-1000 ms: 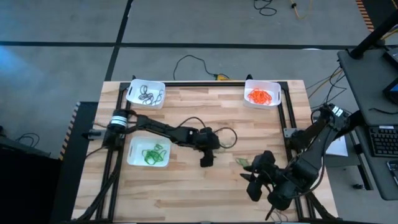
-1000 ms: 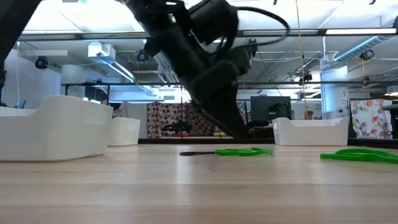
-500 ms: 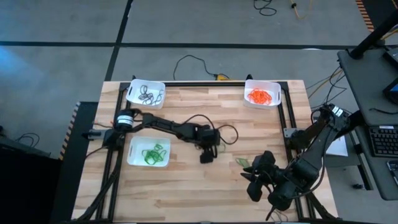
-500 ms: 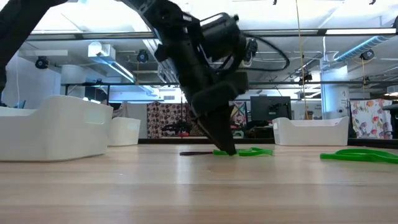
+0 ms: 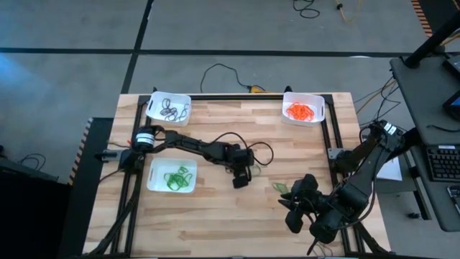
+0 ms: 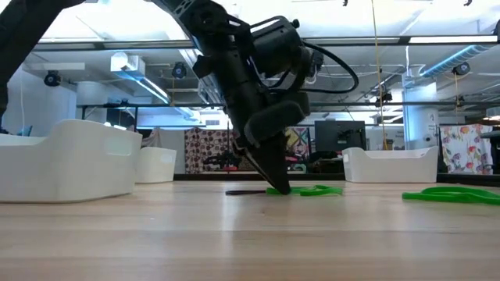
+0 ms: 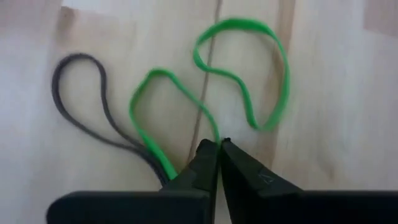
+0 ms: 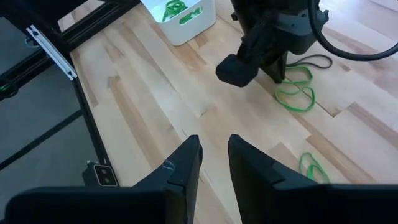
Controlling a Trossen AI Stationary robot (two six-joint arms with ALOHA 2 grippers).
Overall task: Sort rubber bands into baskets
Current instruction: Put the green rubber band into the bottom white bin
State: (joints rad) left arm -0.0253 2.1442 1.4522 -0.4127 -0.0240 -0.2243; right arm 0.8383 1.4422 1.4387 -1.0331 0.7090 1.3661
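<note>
Rubber bands: two green bands lie side by side on the worktop (image 5: 215, 216), and the left gripper (image 7: 219, 149) has its fingers (image 7: 202, 163) pressed together on one band's strand at the tips. A dark band (image 7: 87, 106) lies flat just beside that green one, running in under the same fingers; whether it is pinched too cannot be told. A third green band (image 8: 314, 167) lies apart, nearer the right gripper (image 8: 214, 152).

Clearance: the left fingers point down near the worktop's middle, well clear of all edges, with bands close beside them. The right gripper hangs near the worktop's right front corner, beside the frame rail (image 5: 330, 144); its fingers (image 8: 183, 165) stand slightly apart and hold nothing.

Baskets: the basket of green bands (image 5: 154, 185) sits well apart from the left fingers, toward the arm's base. The basket of dark bands (image 5: 152, 113) and the basket of orange bands (image 5: 318, 115) sit at the two far corners.

Surface: pale planked wood, smooth, with visible seams. Baskets are white, shallow, round-cornered plastic. Beyond the worktop, the low view shows a workshop with ceiling lights.
</note>
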